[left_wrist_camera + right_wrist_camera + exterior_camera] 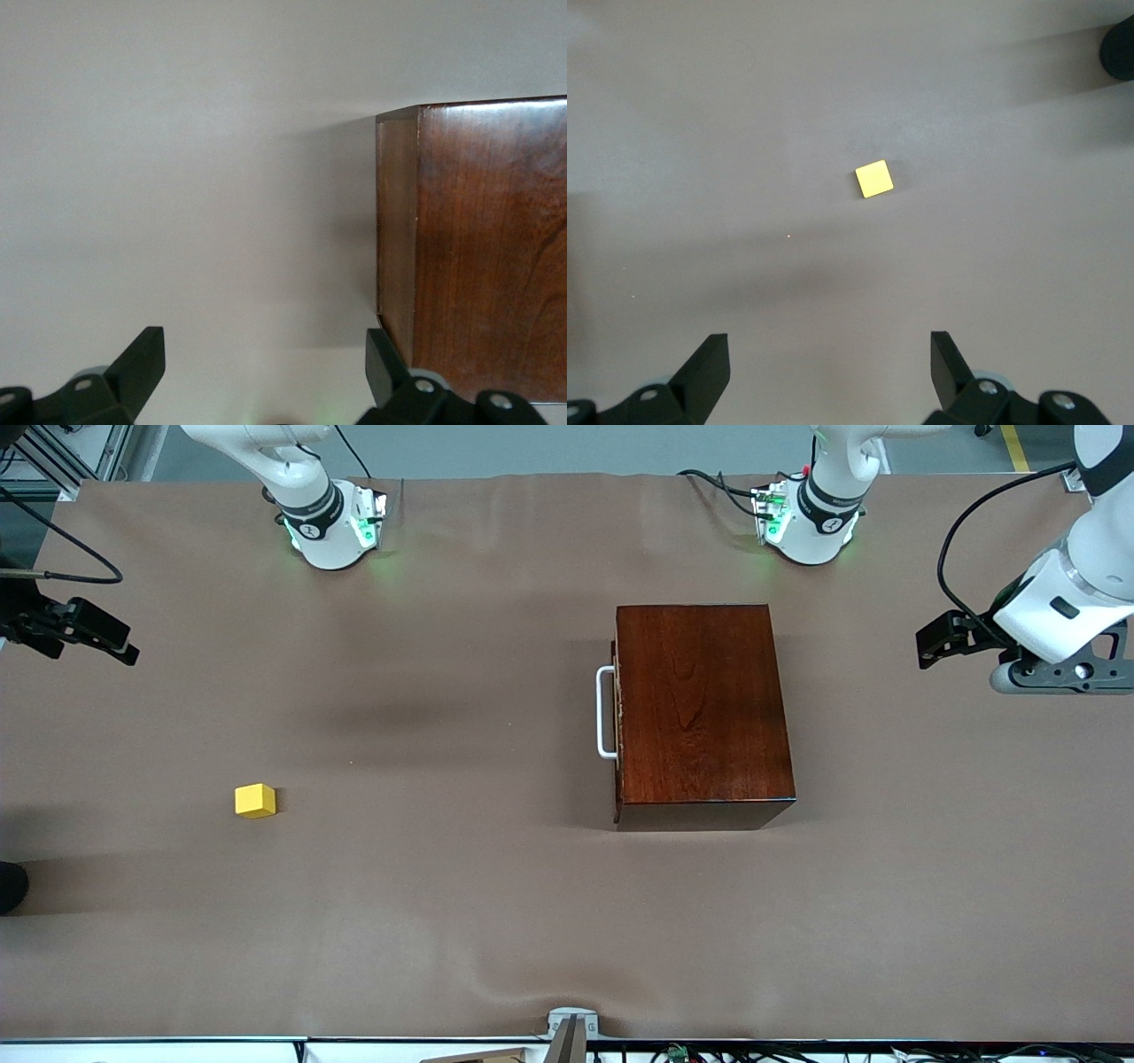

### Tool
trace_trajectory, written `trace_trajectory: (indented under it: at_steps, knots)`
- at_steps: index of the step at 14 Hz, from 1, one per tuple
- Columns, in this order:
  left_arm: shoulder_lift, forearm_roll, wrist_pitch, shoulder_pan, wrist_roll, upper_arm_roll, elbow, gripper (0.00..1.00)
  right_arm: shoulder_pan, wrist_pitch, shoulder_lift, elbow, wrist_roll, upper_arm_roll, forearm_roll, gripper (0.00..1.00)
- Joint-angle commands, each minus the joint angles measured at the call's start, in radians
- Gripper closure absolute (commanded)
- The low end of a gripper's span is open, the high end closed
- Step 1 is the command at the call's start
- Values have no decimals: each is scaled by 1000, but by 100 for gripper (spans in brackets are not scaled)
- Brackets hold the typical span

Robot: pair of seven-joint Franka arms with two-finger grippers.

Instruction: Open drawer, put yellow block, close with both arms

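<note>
- Table (496, 921): brown covering, I see both arm bases along its robot edge.
- Box (700, 708): mahogany, sits toward the left arm's end. Drawer (617, 717) fully shut, front flush, white handle (606, 713) pointing to the right arm's end.
- Left gripper (926, 646): up in the air over bare table at the left arm's end, well apart from the box. Fingers spread, holding nothing. Its wrist view shows a box corner (478, 239) past one fingertip (142, 363).
- Right gripper (124, 651): hovering over the table edge at the right arm's end, fingers (709, 367) released, empty.
- Yellow block (255, 801): on the table toward the right arm's end, nearer the front camera than the drawer handle, well apart from the box. Untouched; the right wrist view sees it (873, 179).
</note>
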Motion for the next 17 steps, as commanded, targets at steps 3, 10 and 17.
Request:
trace_trajectory:
  at_steps: [3,10,17]
  knots:
    - [17,-57,-2,-15,-147,-7,36,0,7,-3,-16,-6,7,-3,-1,0]
    - [57,-64,-2,-94,-303,-7,55,0,6,-3,-16,-6,5,-3,-1,0]
    - [135,-57,-2,-187,-486,-6,136,0,7,-3,-16,-6,5,-3,-1,0]
